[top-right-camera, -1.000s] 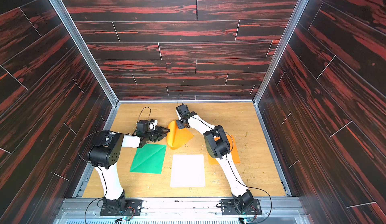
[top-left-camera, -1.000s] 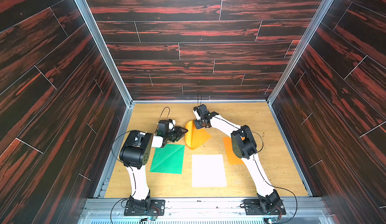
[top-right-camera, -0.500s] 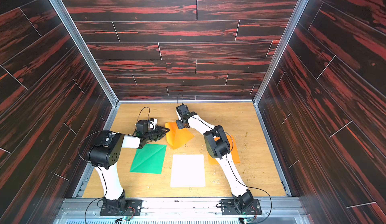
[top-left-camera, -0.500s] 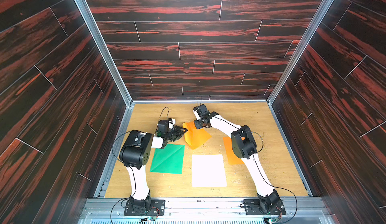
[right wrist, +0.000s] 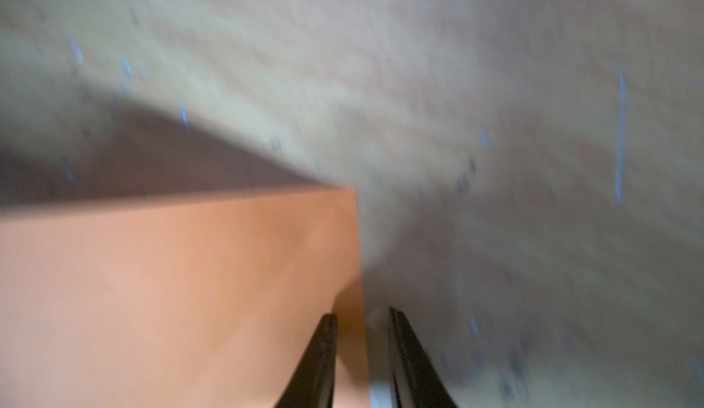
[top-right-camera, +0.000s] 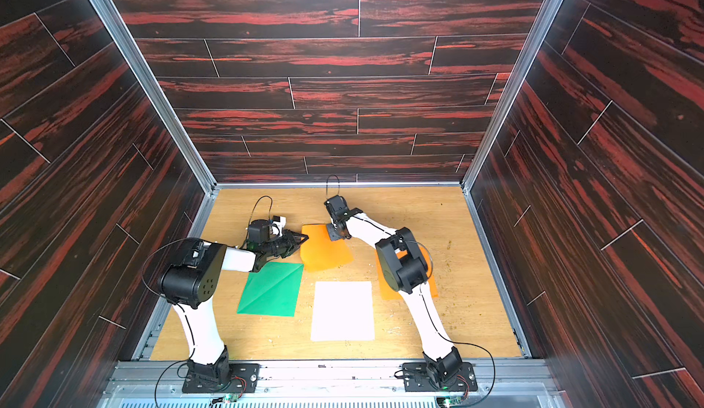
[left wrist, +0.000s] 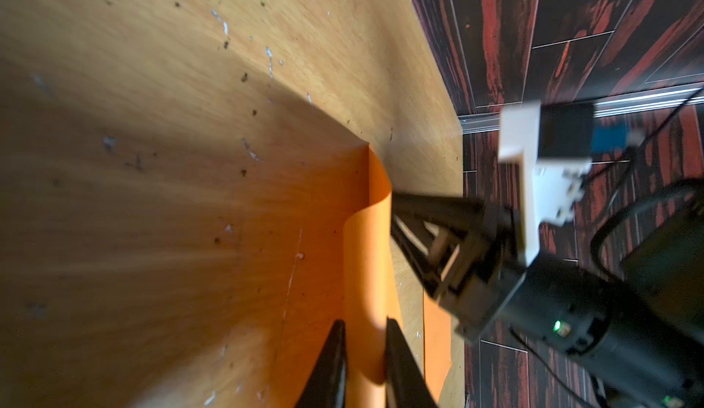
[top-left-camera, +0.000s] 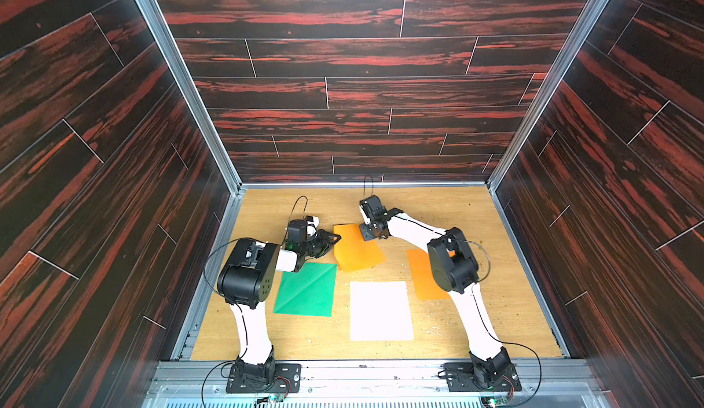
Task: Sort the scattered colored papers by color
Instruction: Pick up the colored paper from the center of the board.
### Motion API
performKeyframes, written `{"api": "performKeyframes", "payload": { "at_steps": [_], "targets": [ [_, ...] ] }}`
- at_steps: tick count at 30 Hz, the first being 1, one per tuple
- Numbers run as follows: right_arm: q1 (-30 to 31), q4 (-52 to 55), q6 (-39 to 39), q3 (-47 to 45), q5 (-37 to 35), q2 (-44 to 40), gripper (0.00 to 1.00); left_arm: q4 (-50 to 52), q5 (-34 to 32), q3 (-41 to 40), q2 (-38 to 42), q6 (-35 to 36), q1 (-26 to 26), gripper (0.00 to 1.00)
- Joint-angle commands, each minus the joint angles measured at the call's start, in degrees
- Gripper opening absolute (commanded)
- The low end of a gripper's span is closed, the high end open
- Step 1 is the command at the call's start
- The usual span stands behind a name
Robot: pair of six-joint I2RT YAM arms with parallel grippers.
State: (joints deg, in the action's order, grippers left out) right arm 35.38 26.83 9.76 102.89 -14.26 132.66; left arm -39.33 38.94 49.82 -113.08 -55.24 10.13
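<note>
An orange paper [top-left-camera: 356, 250] [top-right-camera: 324, 250] lies at mid-table between the two grippers. My left gripper [top-left-camera: 337, 237] [left wrist: 364, 322] is shut on its near-left edge, which curls up between the narrow jaws in the left wrist view. My right gripper [top-left-camera: 367, 234] [right wrist: 362, 312] is at the paper's far right corner. Its jaws stand slightly apart, open, with the paper's edge [right wrist: 171, 292] beside one finger. A green paper [top-left-camera: 306, 292] with a diagonal crease and a white paper [top-left-camera: 381, 311] lie flat nearer the front. A second orange paper [top-left-camera: 421, 276] is partly hidden under the right arm.
Dark wood-pattern walls enclose the wooden table [top-left-camera: 457, 215] on three sides, with metal rails along their feet. The right arm's elbow [top-left-camera: 451, 265] hangs over the second orange paper. The left arm's elbow [top-left-camera: 249, 272] is at the table's left edge. Small crumbs dot the wood.
The orange paper, raised and folded a second ago, has come down flatter on the table. My left gripper has closed on its edge. My right gripper's jaws have parted slightly.
</note>
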Motion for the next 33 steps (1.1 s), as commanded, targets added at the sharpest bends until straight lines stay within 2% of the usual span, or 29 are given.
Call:
{"api": "performKeyframes", "payload": {
  "at_steps": [1, 6, 9, 11, 14, 16, 18, 20, 23, 29, 33],
  "targets": [
    [-0.85, -2.43, 3.88, -7.82, 0.46, -8.18, 0.29, -3.91, 0.29, 0.03, 1.64, -1.86, -0.38, 0.18],
    [-2.6, -11.51, 8.82, -19.51, 4.87, -20.78, 0.32, -6.15, 0.85, 0.45, 0.22, -3.72, -0.51, 0.14],
    [-4.69, -15.47, 12.85, -25.17, 10.21, -25.77, 0.36, -10.55, 1.3, -0.07, -0.86, -6.62, -0.57, 0.17],
    [-6.84, -20.15, 16.69, -30.08, 18.58, -28.53, 0.4, -14.58, 1.49, -0.53, -1.7, -9.56, -0.78, 0.2],
    [-9.97, -32.2, 26.61, -39.65, 36.02, -30.37, 0.4, -20.52, 1.63, -0.81, -3.09, -13.92, -0.75, 0.2],
    [-10.14, -45.25, 34.64, -46.75, 45.13, -30.42, 0.39, -23.73, 1.39, -1.15, -3.86, -16.24, -0.73, 0.2],
    [-9.67, -60.98, 43.69, -53.79, 50.61, -29.65, 0.4, -25.77, 0.85, -1.39, -4.42, -17.53, -0.78, 0.21],
    [-9.14, -69.79, 50.08, -57.11, 52.71, -28.47, 0.41, -26.52, 0.05, -2.07, -4.69, -18.16, -0.8, 0.21],
    [-8.54, -77.32, 55.23, -59.49, 53.38, -27.39, 0.42, -28.72, -1.35, -3.44, -4.79, -19.3, -0.78, 0.21],
    [-7.85, -79.67, 59.23, -57.69, 53.52, -24.01, 0.46, -35.28, -4.22, -5.68, -5.94, -23.36, -0.4, 0.21],
    [-7.43, -89.29, 65.34, -59.24, 54.17, -21.1, 0.46, -39.27, -6.12, -6.05, -7.1, -25.95, -0.28, 0.21]
  ]
}}
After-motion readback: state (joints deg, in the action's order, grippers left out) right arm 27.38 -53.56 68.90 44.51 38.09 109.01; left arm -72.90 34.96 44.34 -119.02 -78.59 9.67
